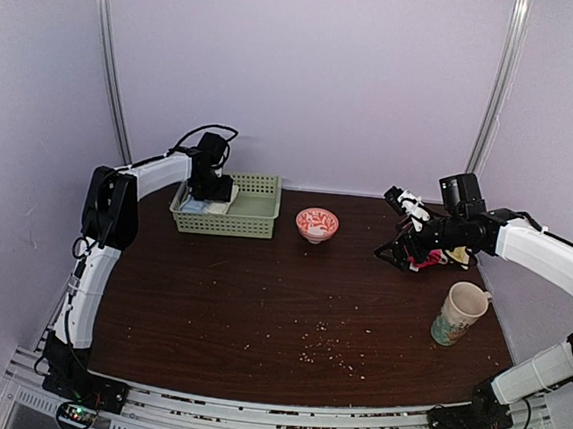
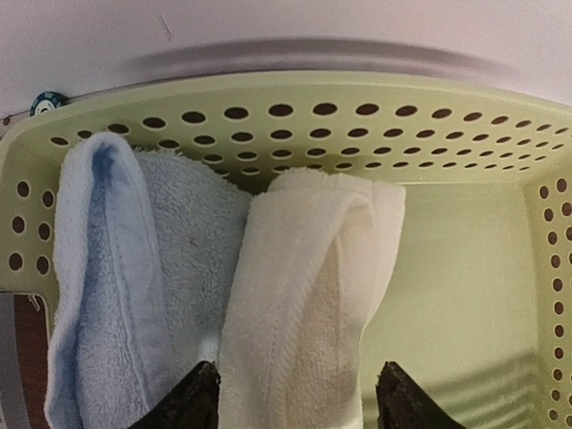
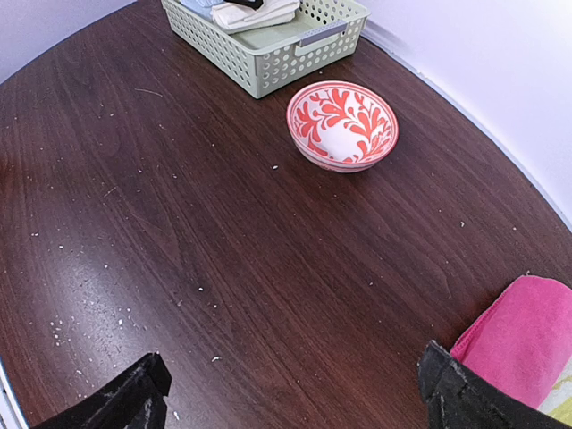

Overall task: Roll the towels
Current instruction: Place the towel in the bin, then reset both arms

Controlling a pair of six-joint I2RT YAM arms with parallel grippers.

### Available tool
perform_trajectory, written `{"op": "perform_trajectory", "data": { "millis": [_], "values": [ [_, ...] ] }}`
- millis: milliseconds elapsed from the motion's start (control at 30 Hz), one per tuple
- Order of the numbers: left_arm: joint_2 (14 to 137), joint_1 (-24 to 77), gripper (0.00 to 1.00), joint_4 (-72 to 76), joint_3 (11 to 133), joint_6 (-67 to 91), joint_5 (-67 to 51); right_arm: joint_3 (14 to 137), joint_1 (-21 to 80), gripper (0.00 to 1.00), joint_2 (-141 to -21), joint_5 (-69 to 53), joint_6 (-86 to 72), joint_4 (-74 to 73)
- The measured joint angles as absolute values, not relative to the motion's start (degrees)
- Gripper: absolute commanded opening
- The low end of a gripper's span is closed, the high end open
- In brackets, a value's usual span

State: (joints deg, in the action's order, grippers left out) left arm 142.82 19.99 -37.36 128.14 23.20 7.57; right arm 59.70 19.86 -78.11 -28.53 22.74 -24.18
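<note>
Towels: two, both in the left end of the basket.
- Pale blue towel [image 2: 116, 295]: one, terry, bundled lengthwise with a hemmed edge folded over on top, lying against the basket's left wall.
- Off-white towel [image 2: 304, 277]: one, rolled into a thick soft bundle, lying just right of the blue one and touching it along its side.

Basket [image 2: 357, 134]: one, pale green plastic with perforated walls, at the far left of the table [image 1: 258, 312]; its right half is bare floor.

Left gripper [image 2: 295, 407]: one, over the basket with its jaws spread wide astride the near end of the off-white towel. Whether the pads press the cloth cannot be told.

Bowl [image 1: 317, 223]: one, white with a red leaf pattern, just right of the basket.

Crumbs [image 1: 320, 353]: many, scattered over the near middle of the table.

Right gripper [image 3: 295, 402]: one, above the table, jaws fully wide, holding nothing.

Pink cloth [image 3: 527, 331]: one, beside the right finger.

Mug [image 1: 459, 312]: one, upright, near right.
</note>
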Motion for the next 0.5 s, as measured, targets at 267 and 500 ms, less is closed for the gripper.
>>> {"op": "perform_trajectory", "data": {
  "millis": [267, 500],
  "values": [
    [135.96, 21.65, 0.62, -37.5, 126.23, 20.86, 9.65, 61.63, 19.77, 1.0, -78.13, -25.26, 21.21, -25.17],
    [119.52, 24.29, 0.62, -35.9, 119.2, 16.86, 11.79, 71.99, 16.6, 1.0, -78.35, -12.43, 16.01, -21.82]
  ]
}}
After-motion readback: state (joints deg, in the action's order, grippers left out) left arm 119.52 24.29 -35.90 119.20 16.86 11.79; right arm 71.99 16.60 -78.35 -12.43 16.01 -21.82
